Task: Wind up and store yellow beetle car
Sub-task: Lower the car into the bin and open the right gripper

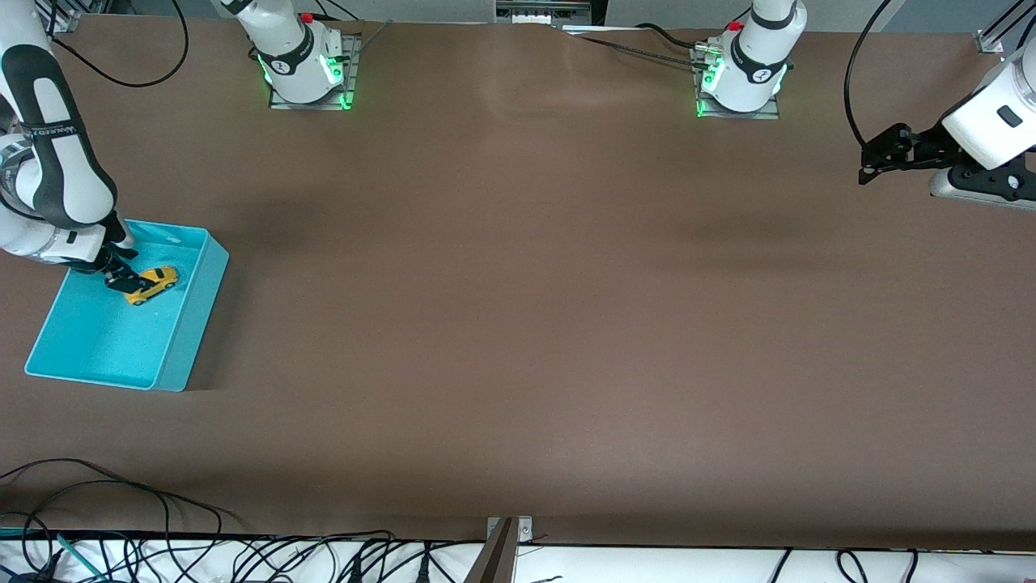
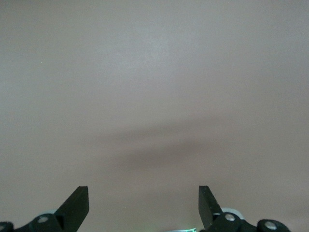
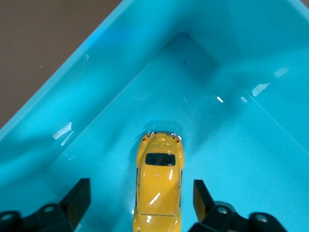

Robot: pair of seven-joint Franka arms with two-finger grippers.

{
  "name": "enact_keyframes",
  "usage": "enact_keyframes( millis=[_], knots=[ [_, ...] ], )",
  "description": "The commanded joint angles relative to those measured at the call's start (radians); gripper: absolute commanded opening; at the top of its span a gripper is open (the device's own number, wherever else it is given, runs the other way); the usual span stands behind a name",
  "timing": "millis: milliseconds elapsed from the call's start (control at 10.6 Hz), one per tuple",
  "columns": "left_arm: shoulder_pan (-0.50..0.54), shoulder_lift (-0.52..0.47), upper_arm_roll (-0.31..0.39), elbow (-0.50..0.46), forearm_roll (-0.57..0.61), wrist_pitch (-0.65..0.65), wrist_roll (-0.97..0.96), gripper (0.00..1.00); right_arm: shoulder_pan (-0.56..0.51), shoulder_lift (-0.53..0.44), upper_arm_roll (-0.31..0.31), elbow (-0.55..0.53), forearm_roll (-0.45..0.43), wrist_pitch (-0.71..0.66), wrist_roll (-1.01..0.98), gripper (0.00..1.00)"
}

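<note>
My right gripper point(image 3: 137, 200) is down inside the turquoise bin point(image 1: 190, 328), at the right arm's end of the table point(image 1: 518, 324). The yellow beetle car point(image 3: 158, 186) rests on the bin floor, in the part of the bin farther from the front camera. The fingers point(image 3: 77, 198) stand spread either side of the car with clear gaps, gripping nothing. I judge the car is released and stored. My left gripper point(image 2: 144, 205) waits over bare table near the left arm's end, fingers wide apart and empty, kept clear of the bin.
</note>
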Motion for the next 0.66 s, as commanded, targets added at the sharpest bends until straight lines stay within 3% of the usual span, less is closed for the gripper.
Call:
enact_keyframes(
  millis=[0,567],
  knots=[
    [0.006,0.009,-0.001,0.029,-0.007,-0.022,0.010,1.00,-0.016,-0.047,0.011,0.009,0.043,-0.062,-0.086,1.00],
    [0.006,0.009,-0.003,0.029,-0.009,-0.022,0.005,1.00,0.033,-0.214,0.034,0.008,0.042,-0.172,0.214,1.00]
  ],
)
